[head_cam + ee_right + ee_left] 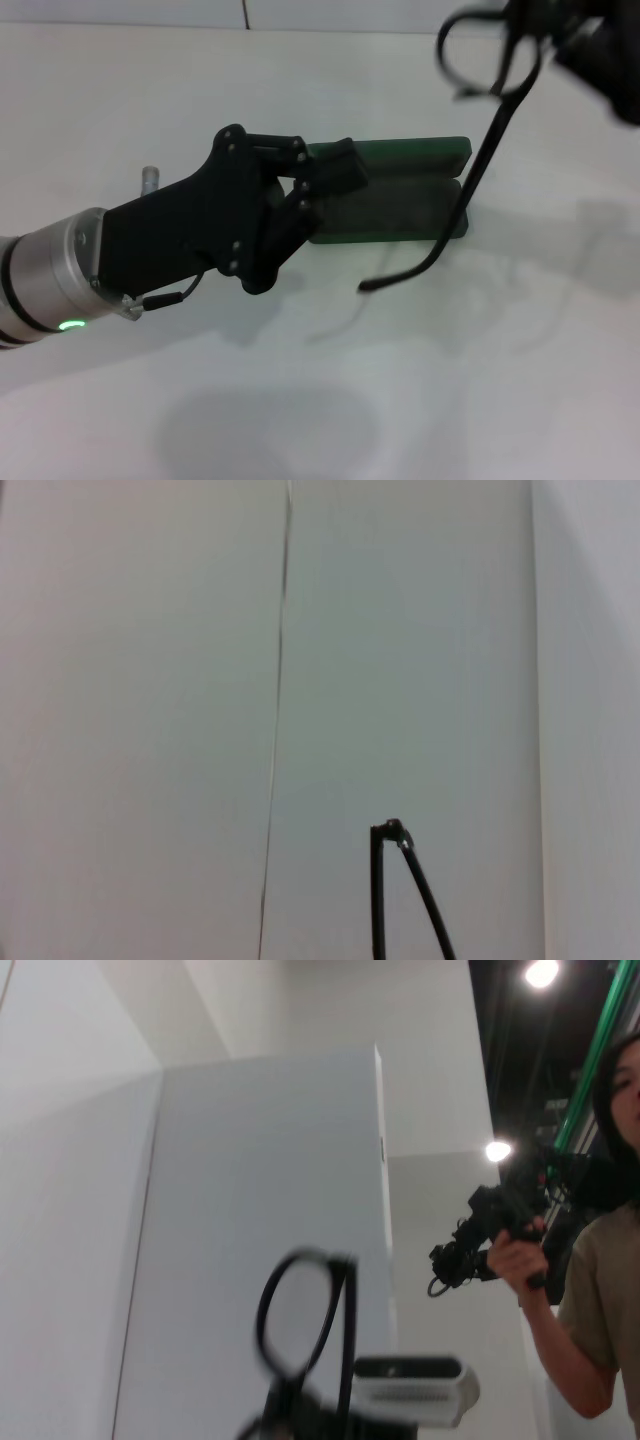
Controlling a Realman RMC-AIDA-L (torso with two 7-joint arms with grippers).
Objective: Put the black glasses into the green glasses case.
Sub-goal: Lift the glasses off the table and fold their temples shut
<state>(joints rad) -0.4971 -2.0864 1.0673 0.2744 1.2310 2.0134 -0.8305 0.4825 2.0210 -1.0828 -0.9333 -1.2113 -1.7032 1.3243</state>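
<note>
Wide bare table (330, 400) is seen nearest. Mid-table, the left gripper (345, 178) hovers over the open case (420, 195), its fingers nearly closed above the case's left end. Farther right, the glasses (490, 120) are held aloft by the right gripper (545, 30), pinched at the frame, one temple dangling past the case's right end. A person (600, 1260) is caught only in the left wrist view.
</note>
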